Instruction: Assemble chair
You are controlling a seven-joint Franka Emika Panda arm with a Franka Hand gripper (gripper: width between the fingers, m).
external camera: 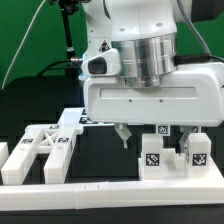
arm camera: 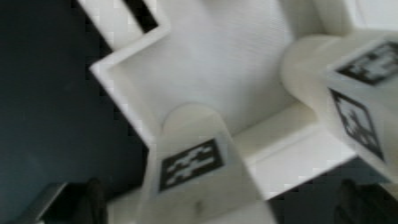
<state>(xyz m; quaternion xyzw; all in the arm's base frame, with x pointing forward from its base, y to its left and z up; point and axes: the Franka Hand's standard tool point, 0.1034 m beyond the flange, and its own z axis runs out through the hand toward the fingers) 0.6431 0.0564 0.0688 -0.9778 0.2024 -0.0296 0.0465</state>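
Note:
My gripper (external camera: 155, 134) hangs low over the chair parts at the exterior view's right, jaws wide apart. One pale grey finger (external camera: 124, 135) shows left of a white tagged block (external camera: 153, 152). A second tagged block (external camera: 197, 150) stands to its right. A white cross-braced frame (external camera: 40, 150) lies at the left. In the wrist view a white bar with a tag (arm camera: 192, 160) fills the space between the jaws, close under the camera. Another tagged piece (arm camera: 365, 75) sits beside it on a flat white slab (arm camera: 196, 60). I cannot tell whether the fingers touch the bar.
A long low white rail (external camera: 110, 196) runs along the front edge. A flat white tagged board (external camera: 72, 120) lies behind the frame. The table top is black, with a green backdrop (external camera: 25, 40) behind.

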